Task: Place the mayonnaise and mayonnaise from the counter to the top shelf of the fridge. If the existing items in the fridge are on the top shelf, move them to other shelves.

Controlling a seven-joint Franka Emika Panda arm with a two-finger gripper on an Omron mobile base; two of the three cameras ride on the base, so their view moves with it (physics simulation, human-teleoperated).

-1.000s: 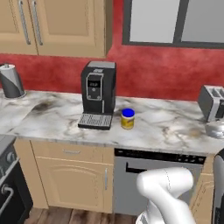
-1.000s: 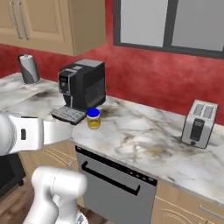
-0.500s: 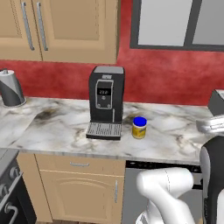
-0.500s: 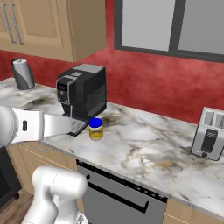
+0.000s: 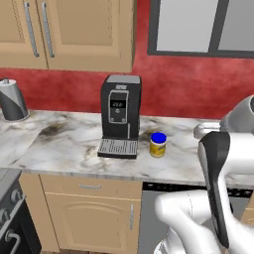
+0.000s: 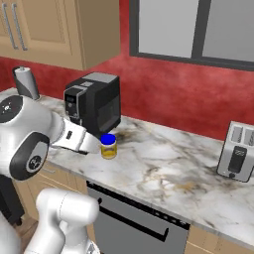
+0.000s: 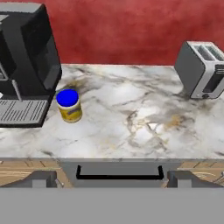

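On the marbled counter (image 5: 59,144), one jar (image 5: 158,145) stands upright beside the coffee machine (image 5: 120,122) (red wall behind); toaster (image 6: 237,157) well apart. Hand state: open and empty.

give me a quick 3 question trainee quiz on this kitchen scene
1. True or false: the jar stands upright on the counter.
2. Which appliance is nearest the jar?
A. toaster
B. coffee machine
C. kettle
3. Fill in: the jar's lid is ____.

Key:
1. True; it stands lid up on the marbled top.
2. B; the jar stands just beside the machine's drip tray, apart from it.
3. Blue.
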